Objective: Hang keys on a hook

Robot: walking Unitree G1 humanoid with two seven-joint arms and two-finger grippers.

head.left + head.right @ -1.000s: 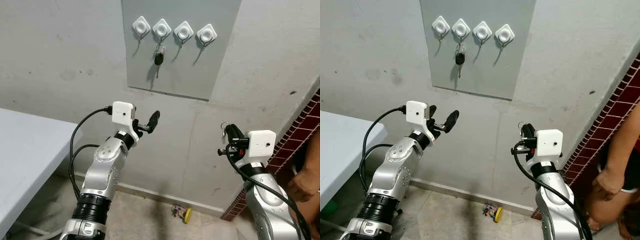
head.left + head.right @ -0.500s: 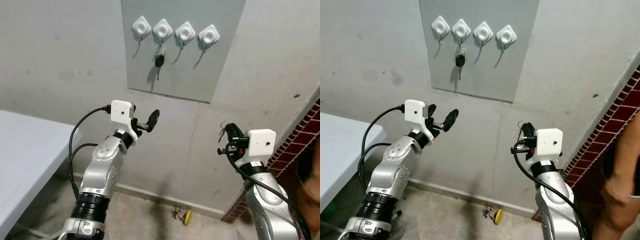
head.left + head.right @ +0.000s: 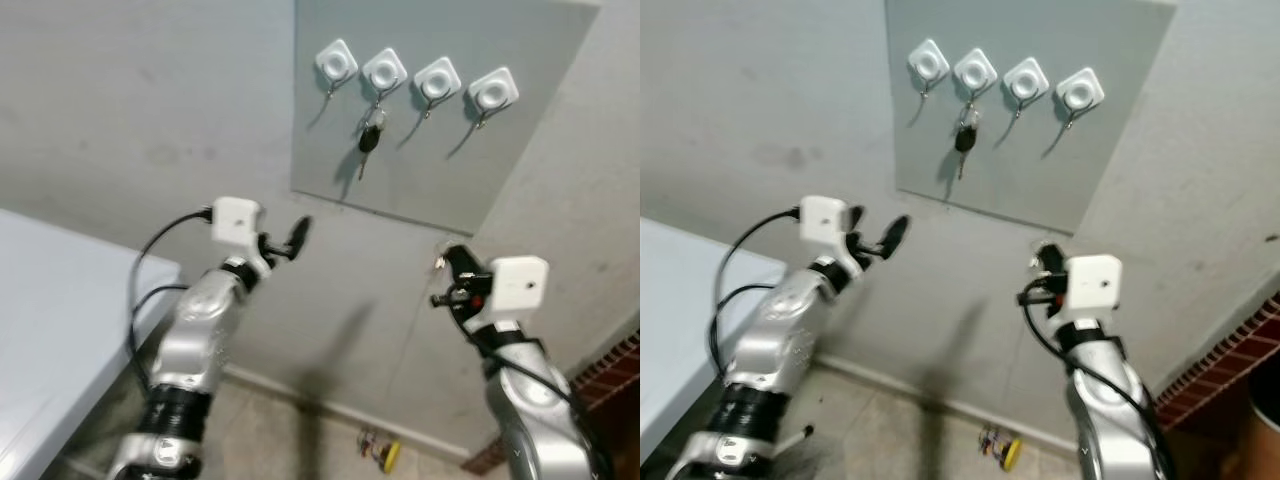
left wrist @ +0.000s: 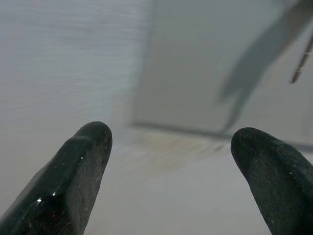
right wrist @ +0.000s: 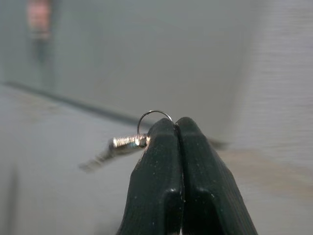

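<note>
- The right claw (image 5: 177, 128) had its two black fingers pressed together on a small key (image 5: 117, 145). The key's thin wire ring stuck out just above the fingertips, and the key jutted sideways.
- That claw was raised before the wall, below the grey panel (image 3: 430, 150) and well short of the hooks.
- The left claw (image 3: 285, 243) was spread wide and held nothing, pointing at the wall under the panel's lower edge.
- Four white hooks (image 3: 414, 77) sat in a row along the top of the panel.
- A black-headed key (image 3: 369, 138) hung from the second hook from the left.
- A white table (image 3: 50, 300) stood at the robot's left.
- A small yellow object (image 3: 383, 452) lay on the floor by the wall.
</note>
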